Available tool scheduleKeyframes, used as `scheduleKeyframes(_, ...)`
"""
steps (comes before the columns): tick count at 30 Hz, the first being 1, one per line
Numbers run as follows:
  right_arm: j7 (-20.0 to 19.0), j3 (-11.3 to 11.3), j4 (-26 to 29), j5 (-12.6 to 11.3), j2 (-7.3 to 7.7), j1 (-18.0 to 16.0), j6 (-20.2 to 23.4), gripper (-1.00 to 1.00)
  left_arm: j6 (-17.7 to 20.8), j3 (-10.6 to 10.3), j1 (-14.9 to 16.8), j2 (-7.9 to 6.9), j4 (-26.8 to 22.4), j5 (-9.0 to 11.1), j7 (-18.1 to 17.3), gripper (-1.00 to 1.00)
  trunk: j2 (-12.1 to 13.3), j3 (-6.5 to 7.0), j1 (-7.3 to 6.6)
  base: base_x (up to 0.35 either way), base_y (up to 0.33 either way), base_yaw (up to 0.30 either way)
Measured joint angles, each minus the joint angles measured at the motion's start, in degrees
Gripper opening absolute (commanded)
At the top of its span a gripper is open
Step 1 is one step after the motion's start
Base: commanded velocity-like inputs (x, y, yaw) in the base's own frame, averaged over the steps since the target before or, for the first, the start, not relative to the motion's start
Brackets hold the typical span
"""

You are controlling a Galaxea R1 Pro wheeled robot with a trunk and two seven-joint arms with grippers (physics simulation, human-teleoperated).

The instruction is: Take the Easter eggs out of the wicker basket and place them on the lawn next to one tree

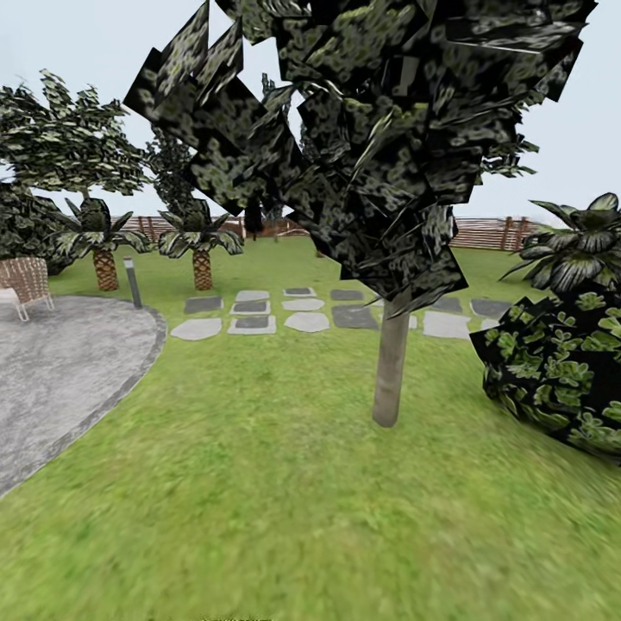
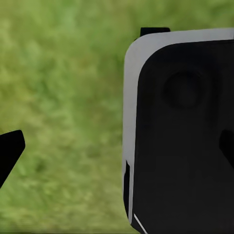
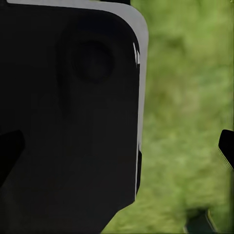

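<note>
Mottled green lawn [image 1: 259, 517] spreads wide, edged by grey paved patio [image 1: 60, 371]; grey-brown straight-trunked tree [image 1: 390, 371] stands beside round leafy bush [image 1: 561, 371]. Both grippers' fingertips sit spread, empty.

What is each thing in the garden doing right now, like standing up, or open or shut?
tree: standing upright on the lawn, trunk straight.
lawn: bare grass around the tree, no eggs on it.
lamp post: upright at the patio edge.
wicker chair: standing on the patio.
left gripper: jaws wide apart, holding nothing.
right gripper: jaws wide apart, holding nothing.
</note>
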State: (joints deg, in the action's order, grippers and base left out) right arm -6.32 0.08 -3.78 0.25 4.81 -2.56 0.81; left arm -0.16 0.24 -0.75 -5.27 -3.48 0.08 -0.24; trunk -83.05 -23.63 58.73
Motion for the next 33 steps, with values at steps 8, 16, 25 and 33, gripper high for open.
scheduleKeyframes(8, 0.0, 0.0, 0.0, 0.0, 0.0, 0.0, 0.0, 1.0, 0.0, 0.0, 0.0, 0.0, 0.0, 0.0, 0.0, 1.0, 0.0, 0.0, 0.0, 0.0, 0.0, 0.261)
scheduleKeyframes(16, 0.0, 0.1, 0.0, 0.1, 0.07, 0.0, 0.0, 1.0, 0.0, 0.0, 0.0, 0.0, 0.0, -0.2, -0.1, 1.0, 0.0, 0.0, -0.03, 0.193, 0.109, 0.15)
scheduleKeyframes(25, 0.0, 0.0, 0.0, 0.1, 0.17, 0.0, 0.0, 1.0, 0.0, 0.0, 0.0, 0.0, 0.0, -0.2, 0.0, 1.0, 0.0, 0.0, -0.04, 0.286, 0.181, 0.077)
scheduleKeyframes(33, 0.0, 0.0, 0.0, 0.2, 0.22, 0.0, 0.0, 1.0, 0.0, 0.1, 0.0, 0.0, 0.0, -0.2, 0.0, 1.0, 0.0, 0.0, -0.03, 0.263, 0.071, 0.155)
